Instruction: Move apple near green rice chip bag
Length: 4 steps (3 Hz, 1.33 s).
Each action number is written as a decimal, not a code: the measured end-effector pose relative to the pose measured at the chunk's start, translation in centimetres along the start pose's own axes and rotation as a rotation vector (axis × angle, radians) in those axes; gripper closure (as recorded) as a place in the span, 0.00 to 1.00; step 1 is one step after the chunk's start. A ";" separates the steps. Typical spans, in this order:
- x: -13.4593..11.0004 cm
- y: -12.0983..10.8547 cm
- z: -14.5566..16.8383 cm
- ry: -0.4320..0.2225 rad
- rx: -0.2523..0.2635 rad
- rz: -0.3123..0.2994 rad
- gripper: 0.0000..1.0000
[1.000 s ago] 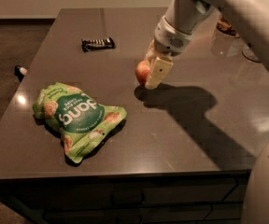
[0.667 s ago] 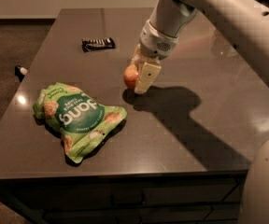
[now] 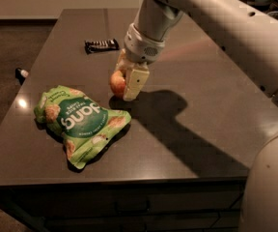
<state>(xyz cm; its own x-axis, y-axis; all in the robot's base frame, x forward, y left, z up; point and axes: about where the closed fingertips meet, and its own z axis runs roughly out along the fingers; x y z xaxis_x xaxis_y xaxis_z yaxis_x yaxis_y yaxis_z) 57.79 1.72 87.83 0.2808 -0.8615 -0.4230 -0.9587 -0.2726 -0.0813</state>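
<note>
The apple (image 3: pixel 116 83) is small, round and red-orange. It sits between the cream fingers of my gripper (image 3: pixel 123 84), just above the dark table (image 3: pixel 201 115). The gripper is shut on the apple, reaching down from the white arm at the upper right. The green rice chip bag (image 3: pixel 79 121) lies flat on the table to the lower left of the apple, a short gap away. Its white lettering and pictured chips face up.
A small black candy bar wrapper (image 3: pixel 101 45) lies at the back of the table, behind the gripper. A small dark object (image 3: pixel 20 73) sits on the floor off the table's left edge. The arm's shadow falls across the table's right half.
The gripper has carried the apple left and toward the front, closer to the green bag.
</note>
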 end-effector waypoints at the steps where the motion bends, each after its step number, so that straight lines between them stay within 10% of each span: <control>1: -1.0 -0.2 0.9 -0.008 -0.024 -0.060 0.82; 4: -1.9 0.0 2.5 -0.029 -0.084 -0.137 0.12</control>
<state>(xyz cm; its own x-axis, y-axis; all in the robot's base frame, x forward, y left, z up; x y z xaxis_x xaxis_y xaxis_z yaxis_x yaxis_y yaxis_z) 57.11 4.45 86.40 0.4063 -0.8012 -0.4392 -0.9040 -0.4226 -0.0653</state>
